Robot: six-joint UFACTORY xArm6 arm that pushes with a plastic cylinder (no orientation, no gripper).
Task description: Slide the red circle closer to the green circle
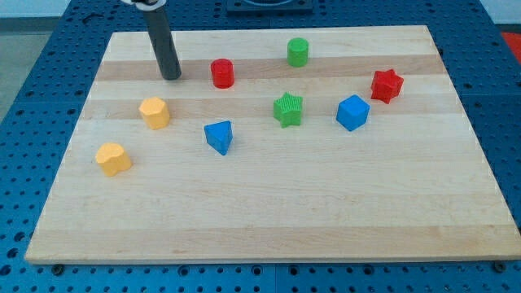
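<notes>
The red circle (222, 73) stands on the wooden board near the view's top, left of centre. The green circle (298, 52) stands up and to the right of it, close to the board's top edge, with a clear gap between them. My tip (172, 77) rests on the board to the left of the red circle, about a block's width away and not touching it. The dark rod rises from the tip toward the view's top left.
A green star (288, 109), a blue cube (352, 112) and a red star (387, 85) lie to the right. A blue triangle (219, 137) lies below the red circle. A yellow hexagon (154, 112) and a yellow heart-like block (113, 159) lie at the left.
</notes>
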